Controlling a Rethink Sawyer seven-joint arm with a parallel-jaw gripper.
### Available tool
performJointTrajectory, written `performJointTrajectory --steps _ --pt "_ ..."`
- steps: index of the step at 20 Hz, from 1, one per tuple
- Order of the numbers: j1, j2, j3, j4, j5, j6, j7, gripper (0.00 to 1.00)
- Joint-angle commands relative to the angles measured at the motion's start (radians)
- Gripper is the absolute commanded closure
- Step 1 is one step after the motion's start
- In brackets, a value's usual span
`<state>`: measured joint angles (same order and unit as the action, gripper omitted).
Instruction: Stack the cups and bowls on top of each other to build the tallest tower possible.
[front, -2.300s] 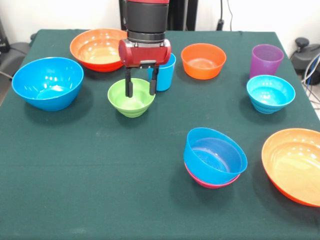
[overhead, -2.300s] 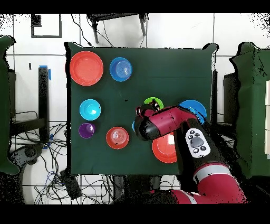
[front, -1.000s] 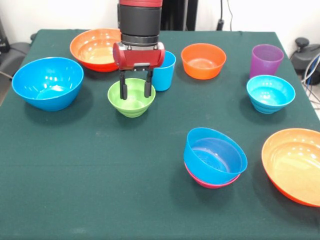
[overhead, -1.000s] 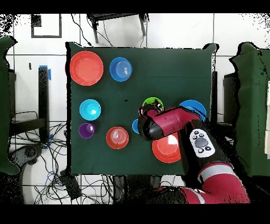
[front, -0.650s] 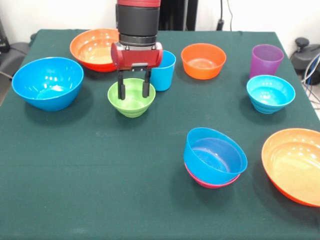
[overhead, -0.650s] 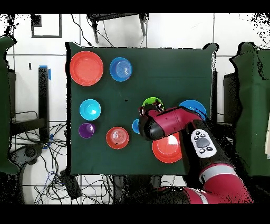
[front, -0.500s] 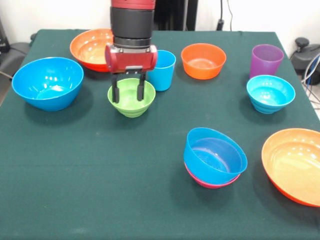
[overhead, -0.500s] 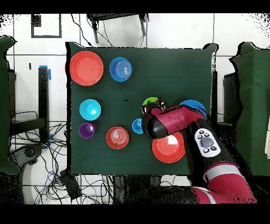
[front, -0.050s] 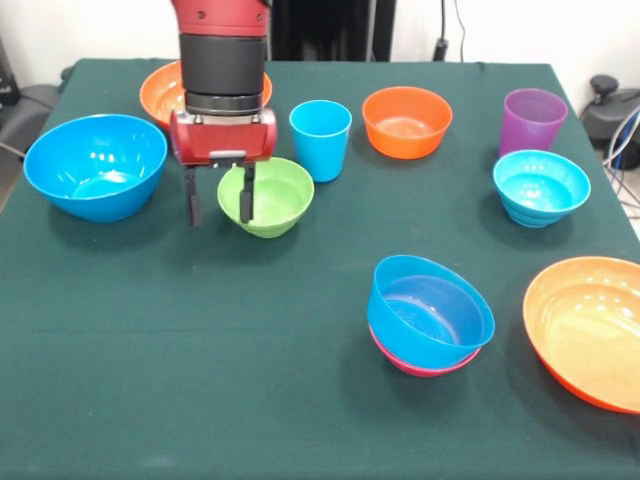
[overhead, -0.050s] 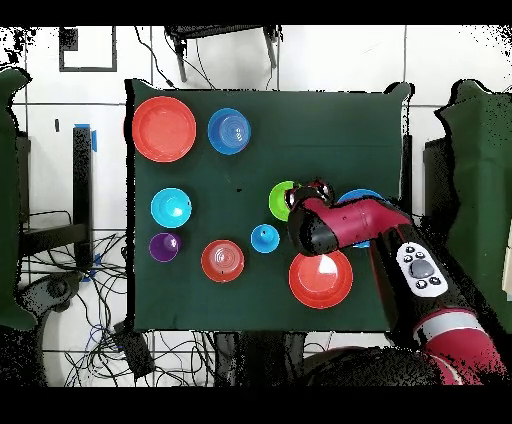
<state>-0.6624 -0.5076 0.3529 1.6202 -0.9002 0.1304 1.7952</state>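
Note:
My gripper (front, -0.050s: 219, 197) is open and low at the left rim of the green bowl (front, -0.050s: 272, 196). One finger (front, -0.050s: 246, 193) is inside the bowl and the other (front, -0.050s: 192, 197) is outside it, with nothing gripped. The light blue cup (front, -0.050s: 321, 139) stands upright just behind the green bowl. At the far right is the purple cup (front, -0.050s: 532, 120). The tower (front, -0.050s: 429, 312) is a blue bowl tilted in a pink bowl (front, -0.050s: 420, 368) at the front right. In the overhead view my arm (overhead, -0.050s: 335, 228) covers part of the green bowl (overhead, -0.050s: 280, 200).
A large blue bowl (front, -0.050s: 95, 164) sits left of my gripper, with an orange bowl (front, -0.050s: 158, 91) behind my arm. A small orange bowl (front, -0.050s: 406, 120), a cyan bowl (front, -0.050s: 540, 186) and a wide orange bowl (front, -0.050s: 588, 328) lie to the right.
My gripper has slid left in the front view, from over the green bowl's middle to its left rim. It stays open, and the light blue cup now shows fully.

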Motion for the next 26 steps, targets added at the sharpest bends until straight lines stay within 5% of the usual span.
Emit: performJointTrajectory --steps 1,26 --pt "-0.009 0.071 0.126 -0.063 -0.084 -0.022 -0.084 0.0" --pt "0.002 0.065 0.12 -0.045 -0.109 -0.016 -0.083 0.0"
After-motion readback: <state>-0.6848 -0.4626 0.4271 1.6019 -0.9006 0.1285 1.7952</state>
